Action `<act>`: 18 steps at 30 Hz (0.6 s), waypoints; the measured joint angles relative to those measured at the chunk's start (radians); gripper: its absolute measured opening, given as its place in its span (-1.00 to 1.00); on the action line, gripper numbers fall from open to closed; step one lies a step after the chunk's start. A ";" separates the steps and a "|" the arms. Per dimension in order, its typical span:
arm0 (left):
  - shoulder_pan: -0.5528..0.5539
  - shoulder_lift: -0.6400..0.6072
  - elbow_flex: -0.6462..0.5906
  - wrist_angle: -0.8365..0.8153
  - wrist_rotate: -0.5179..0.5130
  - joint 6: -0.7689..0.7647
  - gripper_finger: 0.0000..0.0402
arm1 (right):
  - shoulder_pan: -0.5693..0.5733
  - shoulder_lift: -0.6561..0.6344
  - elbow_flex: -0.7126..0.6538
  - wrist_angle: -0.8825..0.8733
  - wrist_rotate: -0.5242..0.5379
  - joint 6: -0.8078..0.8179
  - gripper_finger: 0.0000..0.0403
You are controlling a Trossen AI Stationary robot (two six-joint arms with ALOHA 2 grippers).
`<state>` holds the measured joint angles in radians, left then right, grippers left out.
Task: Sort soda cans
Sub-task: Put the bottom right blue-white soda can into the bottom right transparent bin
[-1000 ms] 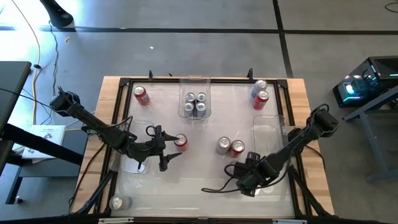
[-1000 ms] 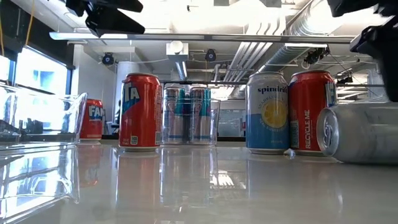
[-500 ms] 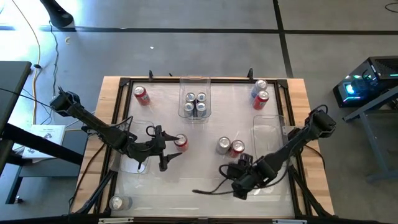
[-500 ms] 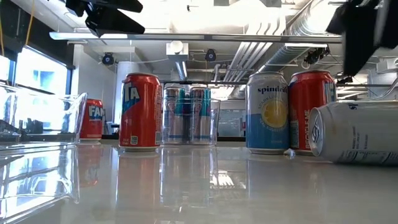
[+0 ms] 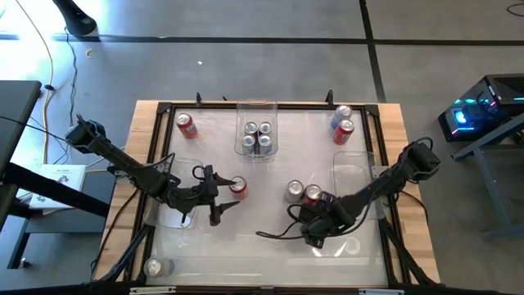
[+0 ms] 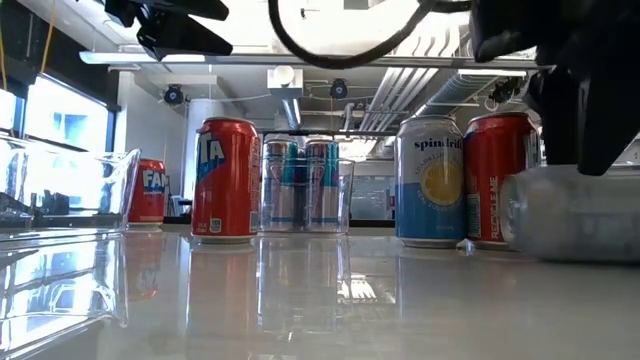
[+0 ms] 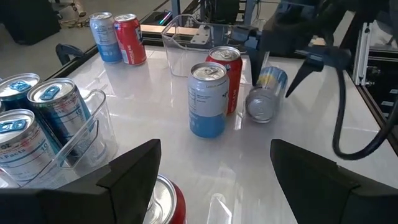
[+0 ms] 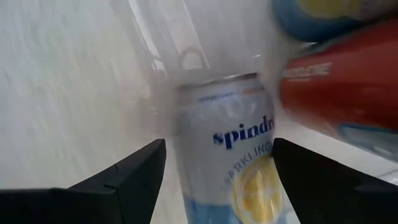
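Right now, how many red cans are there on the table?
4. One red can at the back-left corner; one back right beside a blue can; one below the left gripper's fingers; one mid-table beside a silver can. The arms may hide more.

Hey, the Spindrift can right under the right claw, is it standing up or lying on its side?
Lying on its side. The left wrist view shows the can flat on the table, its round end facing the camera, beside two upright cans, with the right claw open above it.

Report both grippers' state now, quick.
Left gripper: open, fingers well above a red can, not gripping.
Right gripper: open, straddling the lying Spindrift can.
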<state>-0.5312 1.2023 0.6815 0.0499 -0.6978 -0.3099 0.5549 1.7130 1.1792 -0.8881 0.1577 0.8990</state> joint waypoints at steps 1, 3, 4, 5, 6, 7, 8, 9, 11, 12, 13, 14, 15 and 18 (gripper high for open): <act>0.000 0.000 0.000 0.000 0.000 0.000 0.47 | 0.000 0.000 -0.004 0.013 -0.005 0.003 0.44; 0.000 0.000 0.000 0.000 0.000 0.000 0.47 | 0.006 0.000 -0.005 0.043 -0.021 -0.009 0.44; 0.000 0.000 0.000 0.000 0.000 -0.001 0.47 | 0.009 0.000 -0.003 0.072 -0.040 -0.021 0.44; 0.000 0.000 0.000 0.000 0.000 -0.001 0.47 | 0.015 0.000 0.000 0.101 -0.053 -0.037 0.44; 0.000 0.000 0.000 -0.001 0.000 -0.002 0.47 | 0.021 0.000 0.000 0.127 -0.062 -0.047 0.44; 0.000 0.000 0.000 0.000 0.000 -0.002 0.47 | 0.027 0.000 0.000 0.145 -0.064 -0.069 0.44; 0.000 0.000 0.000 0.000 0.000 -0.002 0.47 | 0.034 0.000 -0.001 0.158 -0.064 -0.094 0.44; 0.000 0.000 0.000 0.000 0.000 -0.002 0.47 | 0.041 0.002 -0.001 0.172 -0.063 -0.118 0.44; 0.000 0.000 0.000 0.000 0.000 -0.003 0.47 | 0.055 0.013 -0.001 0.186 -0.058 -0.172 0.44; 0.000 0.000 0.000 0.000 0.000 -0.003 0.47 | 0.062 0.022 -0.001 0.189 -0.055 -0.207 0.44; 0.000 0.000 0.000 0.000 0.000 -0.003 0.47 | 0.070 0.033 0.000 0.193 -0.056 -0.246 0.44; 0.000 0.000 0.000 0.000 0.000 -0.003 0.47 | 0.078 0.043 0.003 0.198 -0.054 -0.286 0.45; 0.000 0.000 0.000 0.000 0.000 -0.003 0.47 | 0.085 0.053 0.004 0.201 -0.052 -0.324 0.45; 0.000 0.000 0.000 0.000 0.004 -0.002 0.47 | 0.095 0.077 0.005 0.198 -0.044 -0.396 0.45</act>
<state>-0.5312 1.2022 0.6815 0.0494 -0.6940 -0.3124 0.6494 1.7899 1.1843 -0.6901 0.1139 0.5031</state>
